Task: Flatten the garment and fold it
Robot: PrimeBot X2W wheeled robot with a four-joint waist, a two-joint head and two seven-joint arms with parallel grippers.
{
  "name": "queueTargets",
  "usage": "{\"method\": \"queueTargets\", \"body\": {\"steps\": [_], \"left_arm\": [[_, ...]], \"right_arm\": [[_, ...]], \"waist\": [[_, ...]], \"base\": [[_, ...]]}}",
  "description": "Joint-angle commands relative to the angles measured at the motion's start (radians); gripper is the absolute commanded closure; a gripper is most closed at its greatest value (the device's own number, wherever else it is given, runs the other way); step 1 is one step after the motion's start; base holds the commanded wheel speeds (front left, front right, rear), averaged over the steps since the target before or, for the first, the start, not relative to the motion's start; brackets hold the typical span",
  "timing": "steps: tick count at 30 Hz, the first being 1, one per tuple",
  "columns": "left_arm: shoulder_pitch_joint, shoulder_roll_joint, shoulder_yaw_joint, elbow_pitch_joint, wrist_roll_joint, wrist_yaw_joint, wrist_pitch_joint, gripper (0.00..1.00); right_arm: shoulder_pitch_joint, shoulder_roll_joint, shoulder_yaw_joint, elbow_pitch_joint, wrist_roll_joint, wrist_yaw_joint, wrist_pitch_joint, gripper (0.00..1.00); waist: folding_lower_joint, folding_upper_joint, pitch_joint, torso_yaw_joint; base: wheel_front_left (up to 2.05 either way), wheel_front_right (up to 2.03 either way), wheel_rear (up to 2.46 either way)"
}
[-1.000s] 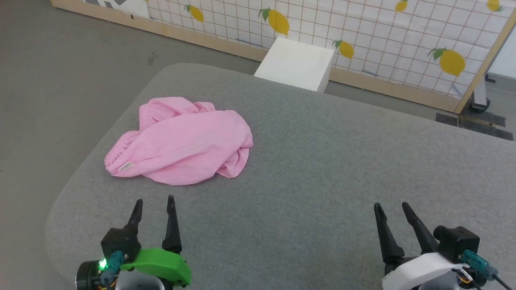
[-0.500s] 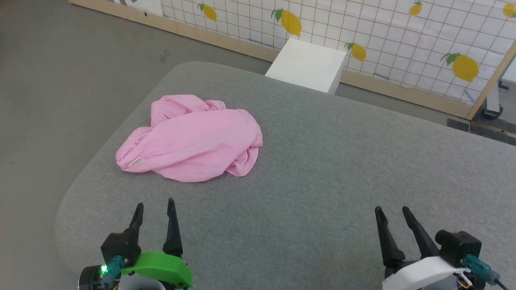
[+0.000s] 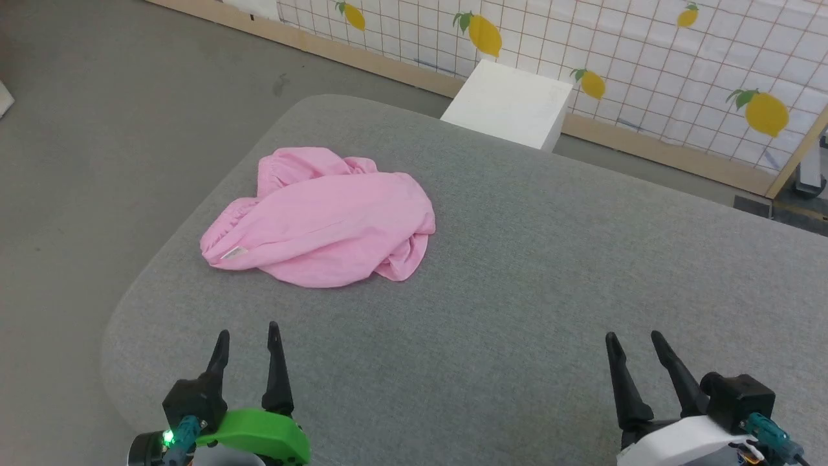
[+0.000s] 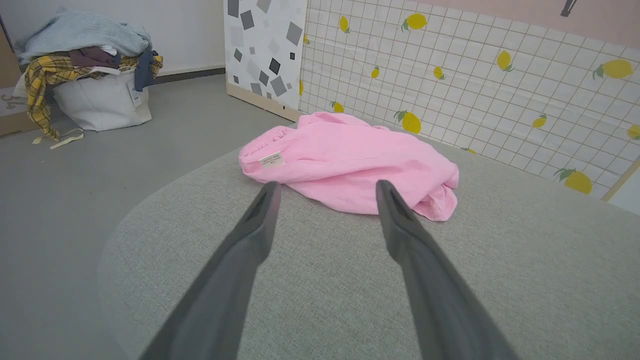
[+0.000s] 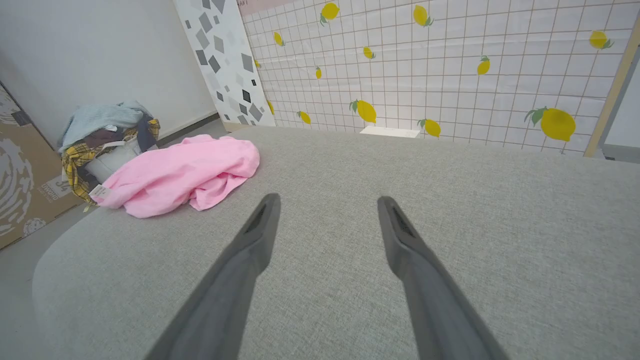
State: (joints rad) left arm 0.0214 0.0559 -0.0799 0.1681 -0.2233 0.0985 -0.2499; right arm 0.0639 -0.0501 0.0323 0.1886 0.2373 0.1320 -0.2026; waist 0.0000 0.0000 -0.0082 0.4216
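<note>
Leftward is how the head camera is being turned, so everything is being shown further right, while nothing on the grey table [image 3: 517, 291] is being shifted. At seven o'clock the left gripper [image 3: 248, 330] is being held empty, jaws moderately apart. The garment [image 3: 320, 217] is being left crumpled at its one o'clock, untouched. At five o'clock the right gripper [image 3: 633, 336] is being kept likewise parted, empty.

One garment [image 3: 323, 223] with one tag [image 3: 234, 252], left of centre in the head view. One table [image 3: 517, 291]. One white box [image 3: 511, 103], upper middle. Two grippers (two fingers [image 3: 278, 369] apiece): left gripper [image 3: 248, 330] lower left, right gripper [image 3: 632, 334] lower right. Five lemons [image 3: 482, 33] along the top. One clothes bin [image 4: 100, 102], upper left, left wrist view.
</note>
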Motion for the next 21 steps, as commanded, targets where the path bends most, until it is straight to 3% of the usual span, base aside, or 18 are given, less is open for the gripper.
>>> {"method": "queueTargets", "body": {"steps": [1, 8, 14, 21], "left_arm": [[0.012, -0.003, -0.003, 0.005, -0.011, 0.007, -0.012, 0.0], [-0.005, 0.003, 0.001, 0.018, -0.012, 0.004, -0.011, 0.0], [-0.095, 0.033, -0.012, 0.051, -0.014, -0.026, 0.028, 0.0], [-0.388, 0.087, -0.01, 0.198, -0.082, -0.126, 0.194, 0.0]], "right_arm": [[0.016, 0.0, -0.002, -0.011, -0.006, -0.001, -0.002, 0.0], [0.012, 0.0, -0.012, -0.051, -0.032, -0.001, 0.029, 0.0], [-0.002, 0.0, -0.026, -0.09, -0.05, -0.001, 0.064, 0.0], [-0.041, 0.0, -0.037, -0.152, -0.087, -0.001, 0.122, 0.0]], "waist": [[0.0, 0.0, 0.001, 0.003], [0.0, 0.0, 0.011, -0.01], [0.0, 0.0, 0.043, -0.024], [0.0, 0.0, 0.135, -0.063]], "base": [[0.0, 0.0, 0.0], [0.0, 0.0, 0.0], [0.0, 0.0, 0.0], [0.0, 0.0, 0.0]]}}
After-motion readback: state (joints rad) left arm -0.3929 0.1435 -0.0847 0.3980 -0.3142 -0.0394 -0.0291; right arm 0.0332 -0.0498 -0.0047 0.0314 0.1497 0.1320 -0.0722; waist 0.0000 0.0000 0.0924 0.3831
